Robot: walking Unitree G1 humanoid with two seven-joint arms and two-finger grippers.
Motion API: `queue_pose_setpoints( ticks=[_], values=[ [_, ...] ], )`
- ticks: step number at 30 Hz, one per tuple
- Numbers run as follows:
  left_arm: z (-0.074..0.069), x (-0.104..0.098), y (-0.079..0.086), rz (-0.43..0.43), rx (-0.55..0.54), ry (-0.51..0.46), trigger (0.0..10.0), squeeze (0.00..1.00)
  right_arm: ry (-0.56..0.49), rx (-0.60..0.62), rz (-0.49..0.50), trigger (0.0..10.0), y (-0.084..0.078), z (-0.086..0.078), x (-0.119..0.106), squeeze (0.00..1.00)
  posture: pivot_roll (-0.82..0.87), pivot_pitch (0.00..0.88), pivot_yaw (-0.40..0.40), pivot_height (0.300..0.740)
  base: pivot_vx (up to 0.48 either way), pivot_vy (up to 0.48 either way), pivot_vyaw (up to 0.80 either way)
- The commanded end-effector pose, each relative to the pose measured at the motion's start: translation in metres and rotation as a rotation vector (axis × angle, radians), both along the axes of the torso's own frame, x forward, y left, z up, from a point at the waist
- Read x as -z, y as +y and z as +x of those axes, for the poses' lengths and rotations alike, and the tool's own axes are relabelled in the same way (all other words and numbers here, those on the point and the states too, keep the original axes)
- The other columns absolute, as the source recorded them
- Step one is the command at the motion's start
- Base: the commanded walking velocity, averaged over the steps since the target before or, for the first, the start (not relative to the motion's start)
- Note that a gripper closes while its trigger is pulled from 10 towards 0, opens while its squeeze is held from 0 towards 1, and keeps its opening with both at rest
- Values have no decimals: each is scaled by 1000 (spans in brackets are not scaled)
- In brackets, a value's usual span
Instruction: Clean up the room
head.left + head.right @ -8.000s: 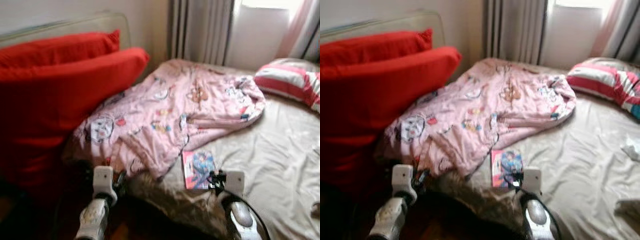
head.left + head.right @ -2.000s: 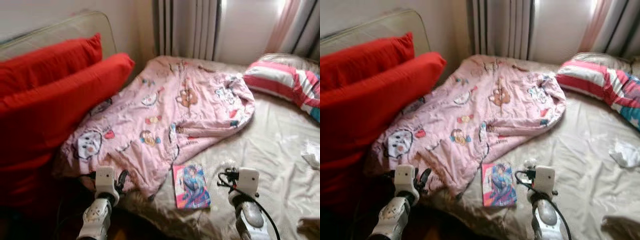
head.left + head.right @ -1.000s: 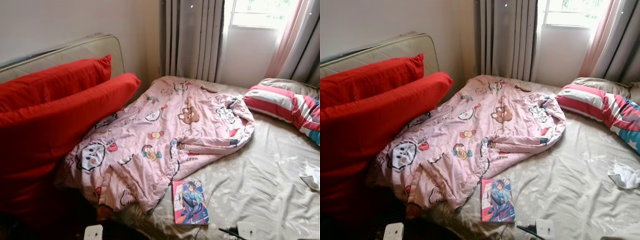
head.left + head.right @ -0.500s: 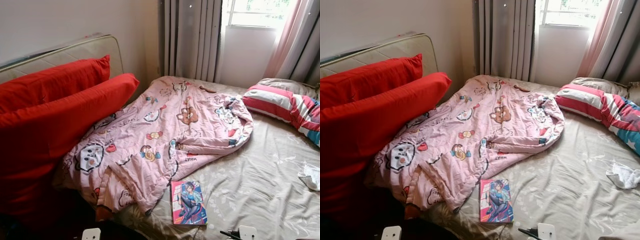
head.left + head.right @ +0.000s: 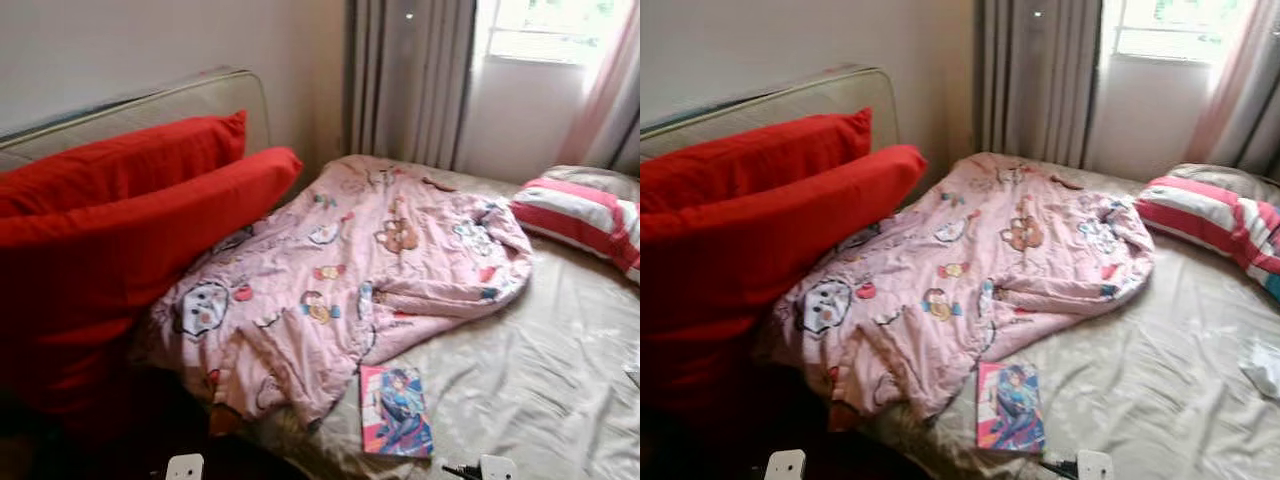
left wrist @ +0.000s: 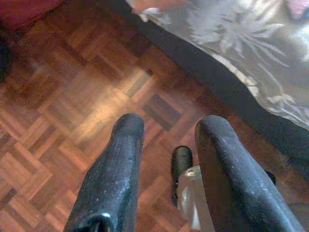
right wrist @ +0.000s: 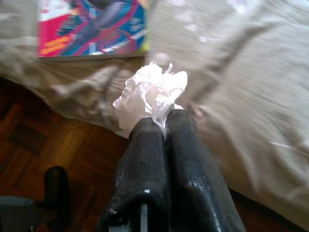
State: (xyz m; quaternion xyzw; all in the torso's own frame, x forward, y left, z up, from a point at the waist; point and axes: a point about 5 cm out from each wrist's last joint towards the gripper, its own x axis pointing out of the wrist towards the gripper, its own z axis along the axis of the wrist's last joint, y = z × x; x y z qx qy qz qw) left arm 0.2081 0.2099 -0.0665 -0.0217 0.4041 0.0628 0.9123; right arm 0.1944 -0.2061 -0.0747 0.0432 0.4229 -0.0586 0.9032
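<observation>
Bed [image 5: 560, 360] first, beige sheet rumpled, and across it sprawls the pink cartoon quilt [image 5: 370, 270], with 2 red pillows [image 5: 120, 230] stacked at the headboard and a striped pillow [image 5: 585, 215] at the far side. Near the bed's front edge lies a comic book [image 5: 397, 410], just beside the quilt's hem. Smaller now: the right gripper [image 7: 161, 121] has its fingers pinched tight on a crumpled white tissue [image 7: 152, 92], held over the mattress edge. The left gripper [image 6: 166, 130] hangs over parquet floor [image 6: 63, 96], fingers parted, holding nothing. Litter pickup looks underway (tissue secured); next it likely needs carrying to a bin, grip kept firm.
</observation>
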Motion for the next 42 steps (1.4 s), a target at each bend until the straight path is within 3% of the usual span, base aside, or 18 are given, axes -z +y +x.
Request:
queue_pose_setpoints(
  ticks=[1, 42],
  values=[
    [-3, 1, 4, 11, -4, 19, 10000, 0, 4, 2, 5, 10000, 1, -2, 1, 0, -43, 0, 18, 740, 0, 326, 0],
    [-7, 3, 5, 13, 6, 27, 10000, 0, 6, -5, 12, 10000, 3, -4, 2, 0, -40, 0, 27, 740, 0, 436, 0]
  ],
)
